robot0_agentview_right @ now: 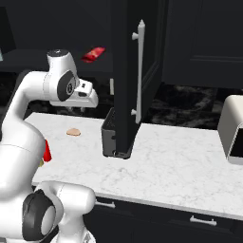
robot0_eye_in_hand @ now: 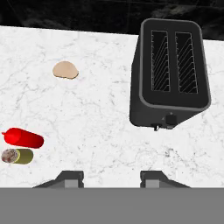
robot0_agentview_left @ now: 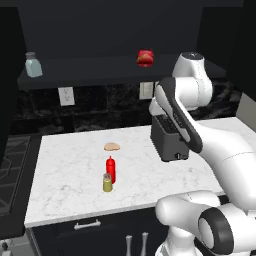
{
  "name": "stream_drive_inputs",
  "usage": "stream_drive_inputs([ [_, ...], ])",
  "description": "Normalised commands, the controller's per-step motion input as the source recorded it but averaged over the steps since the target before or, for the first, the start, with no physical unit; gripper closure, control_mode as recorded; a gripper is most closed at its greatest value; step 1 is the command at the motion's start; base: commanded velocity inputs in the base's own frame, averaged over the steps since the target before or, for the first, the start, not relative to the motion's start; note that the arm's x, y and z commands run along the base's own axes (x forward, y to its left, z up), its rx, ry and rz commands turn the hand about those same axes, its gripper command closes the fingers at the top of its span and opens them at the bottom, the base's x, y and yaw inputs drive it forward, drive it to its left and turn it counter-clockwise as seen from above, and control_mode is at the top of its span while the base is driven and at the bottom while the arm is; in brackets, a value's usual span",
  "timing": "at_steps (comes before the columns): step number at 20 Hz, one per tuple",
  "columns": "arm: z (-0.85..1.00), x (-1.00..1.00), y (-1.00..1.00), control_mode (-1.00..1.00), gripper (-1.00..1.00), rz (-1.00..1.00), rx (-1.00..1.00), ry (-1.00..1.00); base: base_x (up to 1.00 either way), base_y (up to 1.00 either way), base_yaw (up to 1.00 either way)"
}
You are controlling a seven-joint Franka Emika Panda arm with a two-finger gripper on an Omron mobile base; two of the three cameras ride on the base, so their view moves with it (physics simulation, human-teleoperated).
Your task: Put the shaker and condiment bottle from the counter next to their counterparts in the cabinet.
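Observation:
The red condiment bottle [robot0_agentview_left: 110,169] stands on the white counter [robot0_agentview_left: 65,170], and the short yellow-olive shaker [robot0_agentview_left: 107,183] touches its front. In the hand view the bottle [robot0_eye_in_hand: 22,138] and shaker [robot0_eye_in_hand: 17,156] are at the far left. My gripper [robot0_eye_in_hand: 111,175] hovers above the counter beside the toaster, well right of both. It is open with nothing between its fingers. Up in the dark cabinet [robot0_agentview_left: 100,75], a pale blue-grey shaker [robot0_agentview_left: 33,65] stands at the shelf's left end and a red object [robot0_agentview_left: 145,58] lies right of centre.
A dark two-slot toaster [robot0_eye_in_hand: 170,74] sits just below and right of the hand. A beige flat item [robot0_agentview_left: 112,146] lies behind the bottle. The open cabinet door [robot0_agentview_right: 130,71] hangs over the toaster. A stove [robot0_agentview_left: 10,165] borders the counter's left edge, and a pale appliance [robot0_agentview_right: 232,128] stands far right.

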Motion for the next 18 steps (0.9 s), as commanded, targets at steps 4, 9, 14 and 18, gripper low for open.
stream_drive_inputs([
  [4,0.0,-0.13,0.0,-1.0,-1.0,0.0,0.0,-0.08,0.0,0.0,0.0],
  [9,-0.33,-0.57,0.35,-1.0,-1.0,-0.01,-0.01,-0.21,0.0,0.0,0.0],
  [14,-0.46,-0.91,0.9,-1.0,-1.0,-0.15,0.0,-0.26,0.0,0.0,0.0],
  [18,-0.08,-0.46,1.0,-1.0,-1.0,-0.21,0.0,-0.24,0.0,0.0,0.0],
])
